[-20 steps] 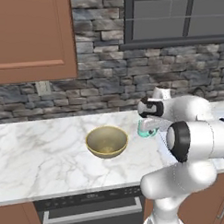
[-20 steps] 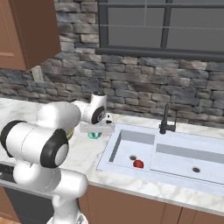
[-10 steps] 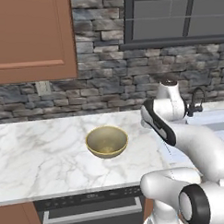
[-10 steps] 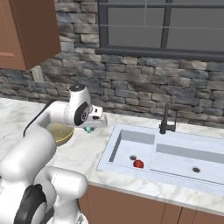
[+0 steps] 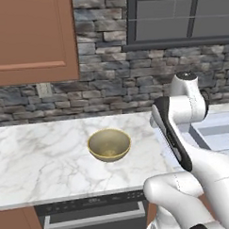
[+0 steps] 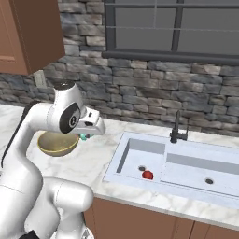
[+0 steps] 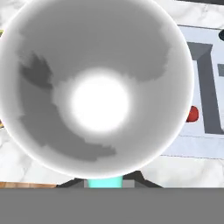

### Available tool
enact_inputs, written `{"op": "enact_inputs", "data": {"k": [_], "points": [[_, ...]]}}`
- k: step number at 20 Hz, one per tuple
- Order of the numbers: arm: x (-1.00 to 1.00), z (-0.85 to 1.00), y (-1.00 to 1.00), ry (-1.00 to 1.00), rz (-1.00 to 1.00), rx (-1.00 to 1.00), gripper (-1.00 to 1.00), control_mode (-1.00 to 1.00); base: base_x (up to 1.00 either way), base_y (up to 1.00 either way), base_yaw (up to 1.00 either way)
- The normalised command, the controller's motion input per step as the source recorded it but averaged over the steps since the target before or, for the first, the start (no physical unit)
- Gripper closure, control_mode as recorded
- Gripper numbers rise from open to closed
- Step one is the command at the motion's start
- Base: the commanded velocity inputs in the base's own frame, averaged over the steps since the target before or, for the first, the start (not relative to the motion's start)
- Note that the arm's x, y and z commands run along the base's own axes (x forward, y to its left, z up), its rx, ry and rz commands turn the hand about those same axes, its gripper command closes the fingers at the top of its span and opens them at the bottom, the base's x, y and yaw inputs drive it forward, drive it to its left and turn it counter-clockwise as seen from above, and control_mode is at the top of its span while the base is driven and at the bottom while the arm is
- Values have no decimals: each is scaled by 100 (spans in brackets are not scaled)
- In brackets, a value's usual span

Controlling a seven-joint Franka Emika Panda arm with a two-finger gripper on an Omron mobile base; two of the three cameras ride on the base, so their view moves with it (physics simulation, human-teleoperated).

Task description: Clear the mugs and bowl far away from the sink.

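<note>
Presently gripping the teal mug (image 7: 98,87) with the hand (image 6: 85,135), pinched nearly together on a thin teal part at the mug's edge; cannot tell whether rim or handle. Carrying it raised above the table (image 6: 93,163), just beside the bowl (image 6: 58,142) and between that bowl and the sink (image 6: 186,163). Looking straight into the mug's white inside from the hand camera, so seeing little of what lies beneath.

Risks from here, as a judgement:

- Holding by only 1 thin edge: could let the mug swing or slip out during a fast sweep, then drop onto the marble or into the bowl.
- Hanging so close to the bowl: could clip its rim on a low pass and shove it along the table.
- Setting down almost blind: could land the mug tilted or on the bowl's edge and tip it.
- Releasing too near the 2 basins, where a small red object (image 6: 147,175) lies: would leave the mug not cleared far enough.
</note>
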Motion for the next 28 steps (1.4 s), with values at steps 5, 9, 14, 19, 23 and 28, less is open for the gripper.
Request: {"op": "enact_inputs", "data": {"k": [5, 9, 14, 19, 23, 28], "points": [[-82, 58, 0, 4, -1, 6, 100, -100, 0, 0, 0], [-48, 52, 0, 27, -12, 0, 100, -100, 0, 0, 0], [-32, 42, 0, 29, -10, 0, 100, -100, 0, 0, 0], [-15, 3, 0, 1, 0, 0, 100, 100, -26, -7, -7], [0, 0, 0, 0, 0, 0, 100, 100, -81, -41, -33], [0, 0, 0, 0, 0, 0, 100, 100, -41, -14, -79]]}}
